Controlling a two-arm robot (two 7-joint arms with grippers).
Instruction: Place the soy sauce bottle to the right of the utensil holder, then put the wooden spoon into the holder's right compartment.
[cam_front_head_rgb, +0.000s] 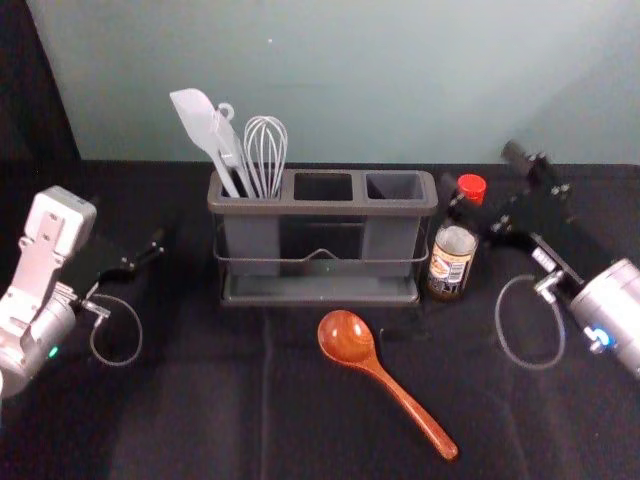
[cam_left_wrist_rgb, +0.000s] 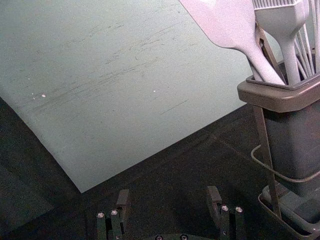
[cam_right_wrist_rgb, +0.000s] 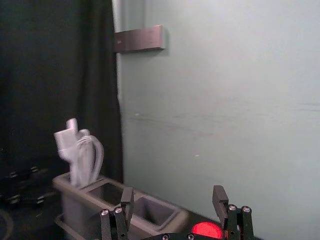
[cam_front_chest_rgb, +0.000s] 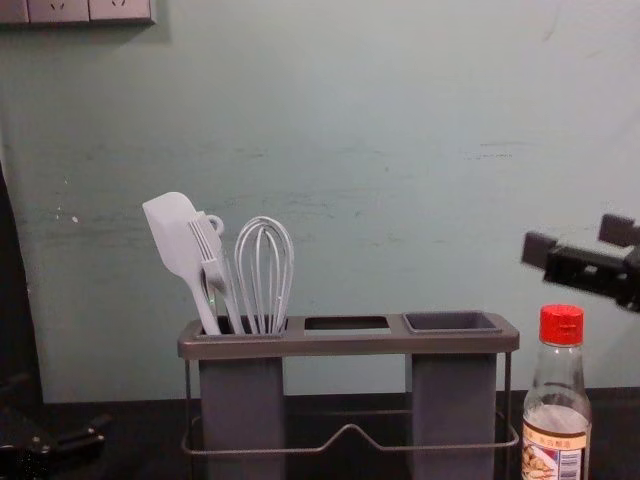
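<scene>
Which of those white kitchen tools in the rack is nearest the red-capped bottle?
The whisk, with its rounded wire loops; the flat-bladed spatula and the bristled brush both stand farther left, away from the bottle.

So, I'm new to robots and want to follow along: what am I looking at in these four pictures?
This is a two-armed robot. The head view looks down from its head, the chest view looks across the table from lower down, and each wrist view comes from a camera on that arm.

On the dark table, a utensil holder carries a spatula, a brush and a whisk in its left compartment. A soy sauce bottle stands to its right, and a wooden spoon lies in front.

Nothing is held: the left gripper is open, off to the holder's left, and the right gripper is open, above and near the bottle's red cap.
</scene>
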